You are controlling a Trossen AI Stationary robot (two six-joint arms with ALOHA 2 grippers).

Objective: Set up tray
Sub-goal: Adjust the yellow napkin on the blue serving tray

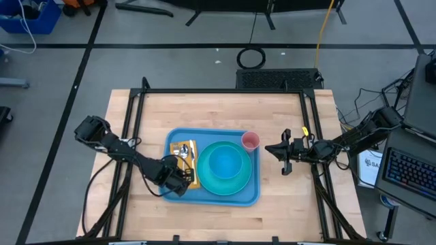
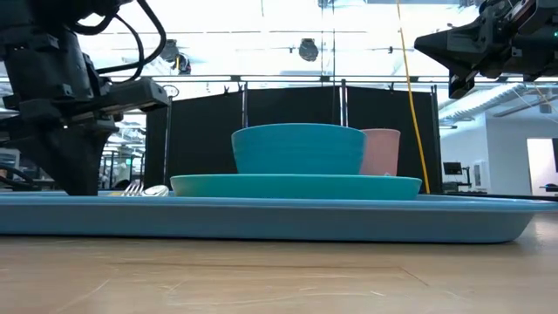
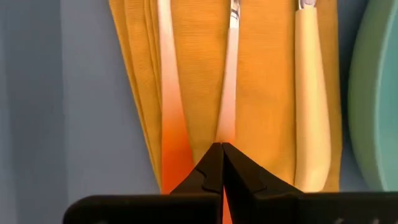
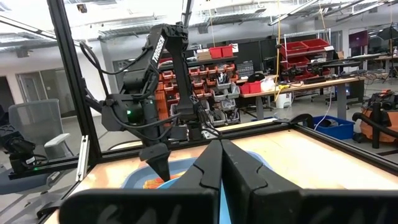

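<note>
The light-blue tray (image 1: pixel 204 194) lies mid-table on the wood. On it sit a turquoise plate (image 1: pixel 206 178) bearing a blue bowl (image 1: pixel 225 162), a pink cup (image 1: pixel 250 141) at its far right corner, and a mustard napkin (image 3: pixel 261 74) on its left part, with three pale-handled utensils lying on the napkin. My left gripper (image 3: pixel 221 149) is shut and points steeply down over the napkin's near end, at the middle utensil's handle (image 3: pixel 229 93). My right gripper (image 1: pixel 268 149) is shut and hangs in the air right of the tray, near the cup, pointing toward the tray. My left gripper's shut fingertips stand, from above, at the near end of the middle utensil's handle (image 3: pixel 226 127), in line with it. I cannot tell whether they touch the handle or the napkin below. The utensil lies flat on the napkin.
Black frame rails (image 1: pixel 136 122) run along the table's left, far and right sides. Bare wood (image 1: pixel 218 112) lies between the tray and the far rail, and more along the near edge (image 1: pixel 218 224). In the low view a fork and a spoon bowl (image 2: pixel 157 189) show just left of the plate.
</note>
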